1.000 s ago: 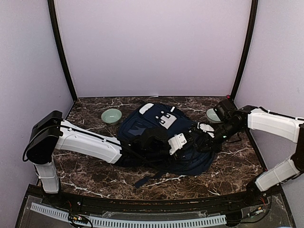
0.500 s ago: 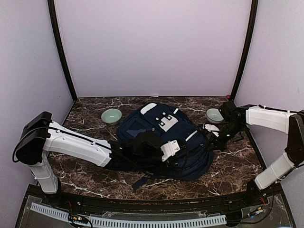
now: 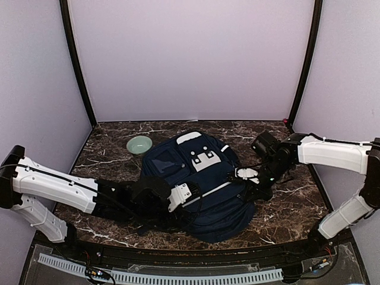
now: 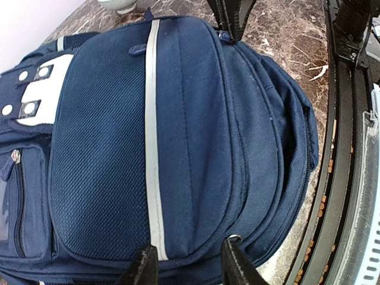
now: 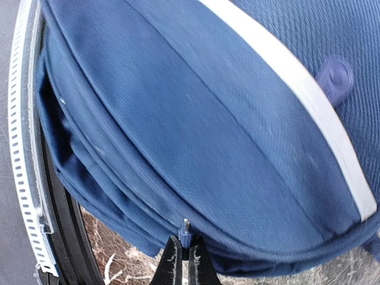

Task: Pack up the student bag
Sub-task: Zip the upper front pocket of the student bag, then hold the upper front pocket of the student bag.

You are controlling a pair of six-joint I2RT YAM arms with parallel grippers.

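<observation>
The student bag [image 3: 196, 178], navy with white stripes and a white slotted patch, lies flat in the middle of the marble table. My left gripper [image 3: 191, 199] sits at the bag's near left edge. In the left wrist view its jaws [image 4: 190, 268] stand open against the bag's [image 4: 178, 136] fabric, gripping nothing, and a small metal ring [image 4: 233, 238] sits at the right fingertip. My right gripper [image 3: 244, 189] is at the bag's right side. In the right wrist view this gripper [image 5: 184, 256] is shut on a small blue zipper pull [image 5: 185, 233] along the bag's [image 5: 208, 119] zip seam.
A pale green bowl [image 3: 139, 144] stands at the back left, just beyond the bag. The black front rail [image 4: 347, 154] runs close along the bag's near edge. Purple walls close in the table on three sides.
My left gripper has opened and drawn back toward the near left. The bag has shifted toward the front rail. My right gripper has moved left along the bag, still shut.
</observation>
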